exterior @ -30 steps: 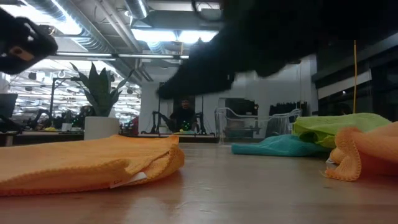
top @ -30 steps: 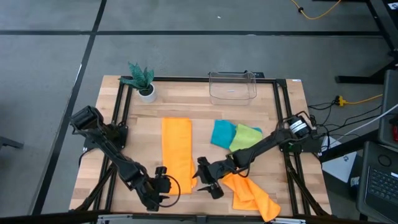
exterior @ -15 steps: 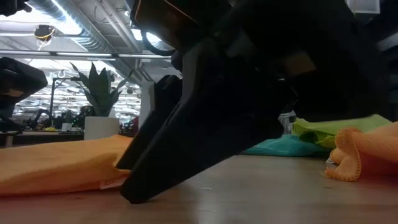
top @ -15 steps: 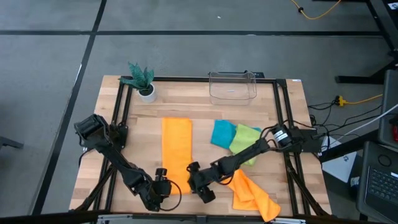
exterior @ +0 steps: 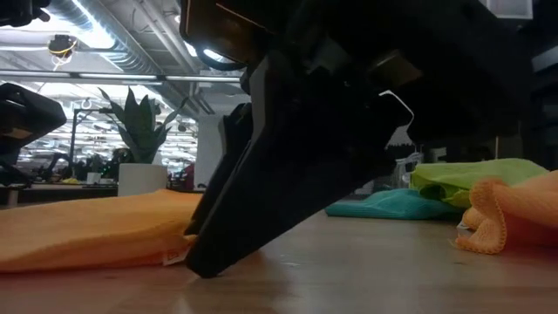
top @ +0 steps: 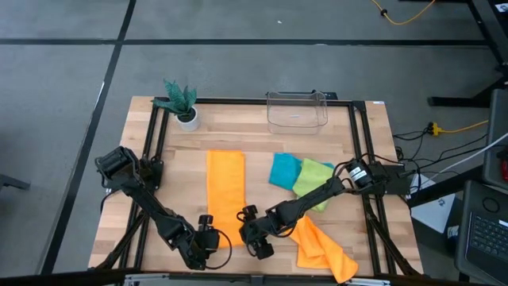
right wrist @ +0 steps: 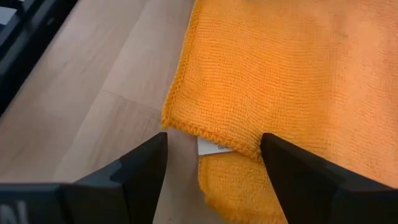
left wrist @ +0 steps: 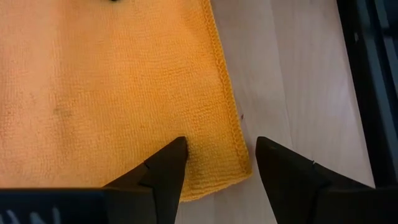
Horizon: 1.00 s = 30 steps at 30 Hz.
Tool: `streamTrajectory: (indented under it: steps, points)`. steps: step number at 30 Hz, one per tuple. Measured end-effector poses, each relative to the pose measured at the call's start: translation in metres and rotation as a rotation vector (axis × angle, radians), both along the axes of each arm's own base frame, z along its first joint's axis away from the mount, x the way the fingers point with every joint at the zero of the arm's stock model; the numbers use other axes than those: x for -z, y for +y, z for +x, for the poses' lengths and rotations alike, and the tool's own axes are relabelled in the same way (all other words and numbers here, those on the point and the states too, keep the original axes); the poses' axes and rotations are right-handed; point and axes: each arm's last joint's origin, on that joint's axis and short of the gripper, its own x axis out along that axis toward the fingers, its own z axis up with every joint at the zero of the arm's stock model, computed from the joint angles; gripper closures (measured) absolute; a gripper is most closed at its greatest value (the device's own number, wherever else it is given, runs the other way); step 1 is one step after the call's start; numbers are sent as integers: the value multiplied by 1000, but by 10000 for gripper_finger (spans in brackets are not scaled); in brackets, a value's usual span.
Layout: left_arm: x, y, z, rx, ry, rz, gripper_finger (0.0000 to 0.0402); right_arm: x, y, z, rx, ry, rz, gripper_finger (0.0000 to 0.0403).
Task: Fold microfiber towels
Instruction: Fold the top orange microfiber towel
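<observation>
An orange microfiber towel (top: 226,191), folded into a long strip, lies flat on the table with a white label (right wrist: 208,148) showing between its layers. My left gripper (left wrist: 217,146) stands open at the strip's near left corner (left wrist: 239,168). My right gripper (right wrist: 214,140) stands open at the near right corner (right wrist: 177,118), one finger on either side of it. A second orange towel (top: 321,246) lies crumpled at the near right. A teal towel (top: 283,170) and a lime green one (top: 313,175) lie bunched beyond it. My left gripper slants down from the left side. One fingertip (left wrist: 174,149) is over the towel's top layer just inside the corner, the other over bare wood; whether it touches the cloth I cannot tell. My right gripper has one fingertip (exterior: 205,266) down at the table beside the towel's edge (exterior: 174,253); I cannot tell whether it touches the towel.
A clear plastic bin (top: 297,111) stands at the far edge, with a small potted plant (top: 181,102) at the far left. Black frame rails (top: 151,159) run along both sides of the table. Bare wood lies between the orange strip and the rails.
My right gripper has gone toward the table's left and down, tipping steeper, and now stands at the orange strip's near right corner. My left gripper has sunk a little at the near left corner. The towels have not moved.
</observation>
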Motion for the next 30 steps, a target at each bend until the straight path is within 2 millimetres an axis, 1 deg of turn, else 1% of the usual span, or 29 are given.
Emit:
streamTrajectory:
  steps: [5,9,11,15,17,21,25,26,29,30]
  points:
    - [0,1,1,0,0,5,209,0,0,0,4,-2,-1,148]
    - [1,1,0,1,2,8,210,1,-1,0,10,-4,-3,177]
    - [6,1,0,-1,10,22,217,1,-1,1,10,-9,-3,196]
    - [16,-2,3,6,-3,64,253,1,-1,1,5,-11,-6,233]
    - [18,-2,3,7,-13,78,277,1,-1,0,6,-11,-6,249]
    - [15,-1,3,-6,-31,84,328,1,0,0,4,-10,-6,280]
    - [7,1,2,-9,-33,68,387,1,4,-2,-7,-12,-5,324]
    - [6,2,2,-11,-35,65,393,1,6,-3,-7,-11,-3,338]
    - [3,2,1,-12,-38,62,397,0,8,-3,18,-11,17,385]
    - [2,2,3,-14,-38,63,399,-1,8,-4,25,-10,24,391]
